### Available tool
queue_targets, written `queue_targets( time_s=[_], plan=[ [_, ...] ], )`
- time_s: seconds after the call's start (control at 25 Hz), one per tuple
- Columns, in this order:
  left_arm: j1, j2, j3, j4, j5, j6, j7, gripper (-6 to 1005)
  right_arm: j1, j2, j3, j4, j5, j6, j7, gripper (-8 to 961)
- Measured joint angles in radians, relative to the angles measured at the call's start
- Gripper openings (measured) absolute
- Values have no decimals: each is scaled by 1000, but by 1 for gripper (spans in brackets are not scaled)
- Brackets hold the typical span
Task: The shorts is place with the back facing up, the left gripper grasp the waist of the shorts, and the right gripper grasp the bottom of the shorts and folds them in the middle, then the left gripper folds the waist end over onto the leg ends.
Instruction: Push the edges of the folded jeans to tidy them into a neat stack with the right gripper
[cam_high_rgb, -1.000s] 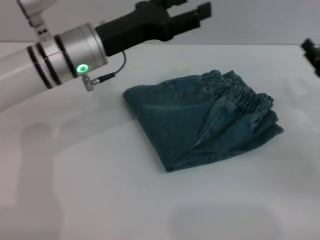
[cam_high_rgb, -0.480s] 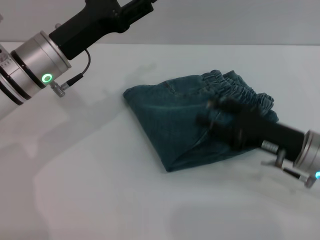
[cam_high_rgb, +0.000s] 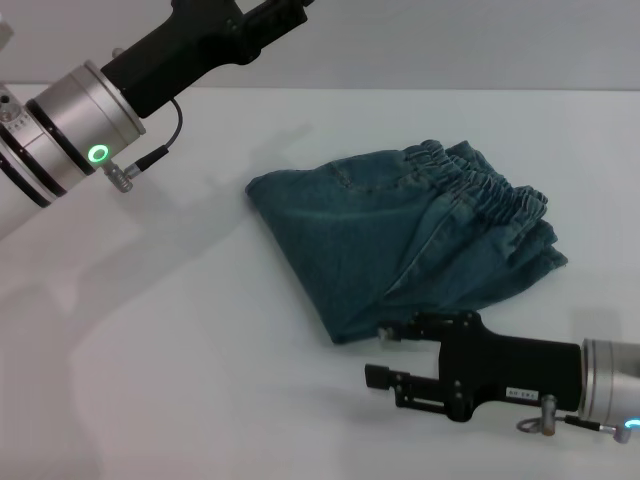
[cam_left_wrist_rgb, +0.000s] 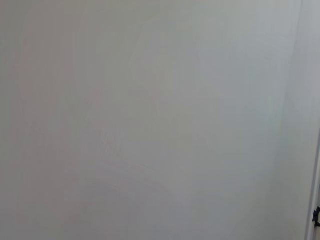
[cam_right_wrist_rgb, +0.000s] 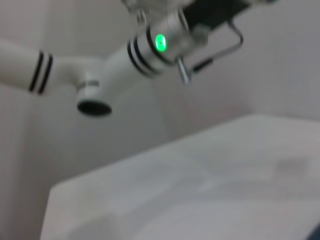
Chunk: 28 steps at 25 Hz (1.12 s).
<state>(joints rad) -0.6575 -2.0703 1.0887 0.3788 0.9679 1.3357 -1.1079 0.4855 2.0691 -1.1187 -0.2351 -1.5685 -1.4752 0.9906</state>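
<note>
The right gripper (cam_high_rgb: 378, 352) lies low over the table (cam_high_rgb: 200, 380), near the front right, pointing toward the robot's left. Its 2 black fingers (cam_high_rgb: 400, 327) stand apart, with a clear gap between them, and hold nothing. The upper finger tip sits just at the near folded corner of the shorts (cam_high_rgb: 400, 240); whether it touches the cloth cannot be told. The lower finger is out over bare table. Behind the fingers comes the black body with a small white label, then the silver wrist at the right edge of the head view, with a blue-white light at the corner.

The left gripper (cam_high_rgb: 285, 8) is raised high at the far left, well apart from the shorts, and its black body runs out past the top edge of the head view, so the fingers are cut off and their opening cannot be told. Behind it are the silver wrist with black bands and the green ring light (cam_high_rgb: 98, 154), with a thin black cable looping below. The right wrist view shows this same arm from farther off, green light (cam_right_wrist_rgb: 160, 41) lit.

The shorts lie folded into a compact bundle right of the table's middle, the gathered waist of the shorts (cam_high_rgb: 480, 185) on top at the far right side, layers stacked beneath it at the right edge. A stitched seam runs down the upper layer toward the near corner.

The left wrist view shows only a plain pale surface.
</note>
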Motion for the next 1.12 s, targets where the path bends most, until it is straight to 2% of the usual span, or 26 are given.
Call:
queue_targets(
  time_s=[0.32,0.84,1.12],
  plan=[
    [-3,0,-2,0,0,-6,-5,838,23,9,-38,3,-5,73,21,567],
    [6,1,-3,1,-24,-2,-9,838,116,12,-40,22,-4,122,150,567],
    [5,1,-7,4,-25,-10,-9,838,145,14,-82,22,-6,152,181,567]
  ],
)
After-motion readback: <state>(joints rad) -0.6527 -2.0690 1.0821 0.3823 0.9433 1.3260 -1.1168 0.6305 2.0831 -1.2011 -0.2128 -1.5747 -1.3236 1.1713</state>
